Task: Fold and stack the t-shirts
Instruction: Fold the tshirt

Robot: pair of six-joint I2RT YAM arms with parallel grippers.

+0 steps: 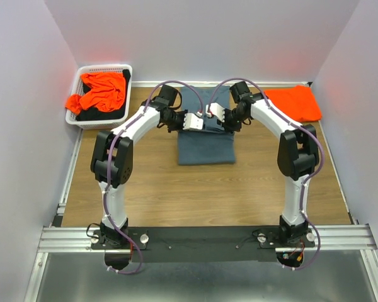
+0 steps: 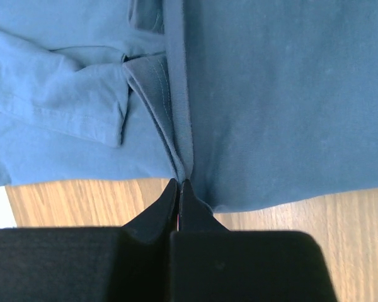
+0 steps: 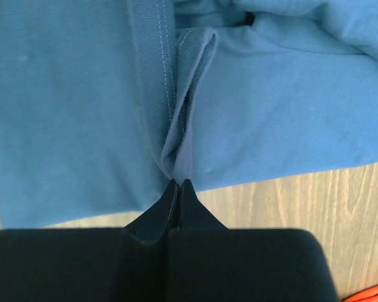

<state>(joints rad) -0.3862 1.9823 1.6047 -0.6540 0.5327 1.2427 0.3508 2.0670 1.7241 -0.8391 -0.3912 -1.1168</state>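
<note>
A slate blue-grey t-shirt lies partly folded in the middle of the wooden table. My left gripper and right gripper are apart, at its left and right edges. In the left wrist view the left gripper is shut on a raised ridge of the blue-grey t-shirt at its left edge. The right gripper is likewise shut on a pinched fold of the same shirt. A folded orange t-shirt lies at the back right. Another orange t-shirt is crumpled in the basket.
The white slotted basket stands at the back left corner, with something dark under the orange cloth. Walls close in the left, right and back sides. A metal rail carries both arm bases at the near edge.
</note>
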